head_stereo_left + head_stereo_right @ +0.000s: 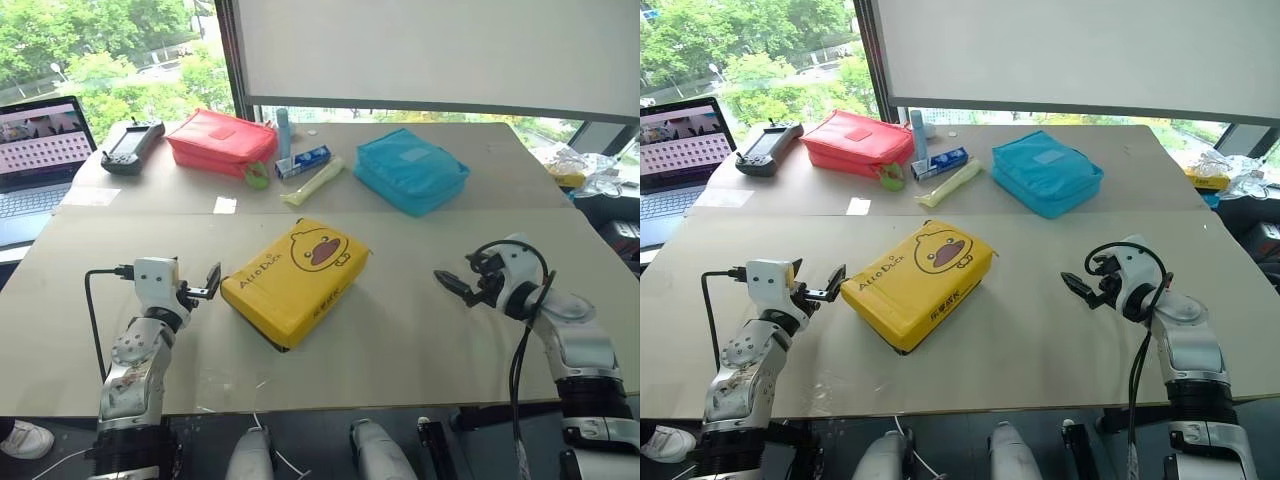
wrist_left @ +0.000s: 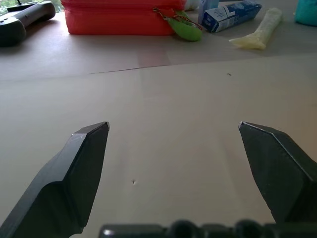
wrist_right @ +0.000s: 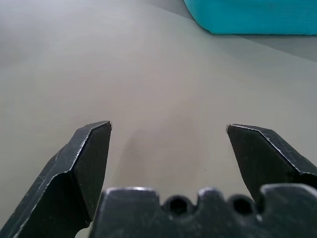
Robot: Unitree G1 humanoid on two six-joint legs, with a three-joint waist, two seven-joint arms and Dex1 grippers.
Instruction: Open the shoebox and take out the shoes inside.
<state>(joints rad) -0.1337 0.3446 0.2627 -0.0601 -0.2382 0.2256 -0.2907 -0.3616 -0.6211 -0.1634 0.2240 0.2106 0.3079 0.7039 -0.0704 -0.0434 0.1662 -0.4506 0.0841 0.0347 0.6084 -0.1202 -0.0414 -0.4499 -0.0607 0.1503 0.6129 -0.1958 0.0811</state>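
we judge the task barely begun. the shoebox [image 1: 297,280] lies shut in the middle of the near table [image 1: 400,340], turned at an angle, its yellow duck lid seated all round and one black side wall showing at the near corner. nothing has been lifted, and the shoes are out of sight, presumably inside; we cannot confirm that from here.

our left gripper [image 1: 208,283] hangs just beside the box's left corner, fingers spread wide and empty; in the left wrist view the two black fingers [image 2: 74,173] frame bare tabletop, with a red pouch [image 2: 119,17] far ahead. our right gripper [image 1: 452,283] sits well apart from the box on its right side, fingers also spread and holding nothing, pointing across the table toward a blue pouch [image 3: 252,15].

what is left is everything: get hold of the lid, raise it, then take out each shoe.

hard to make out: which edge of the lid is hinged, if any, and whether the left fingertip touches the box or merely stands near it. the box's far side walls are hidden by the lid.
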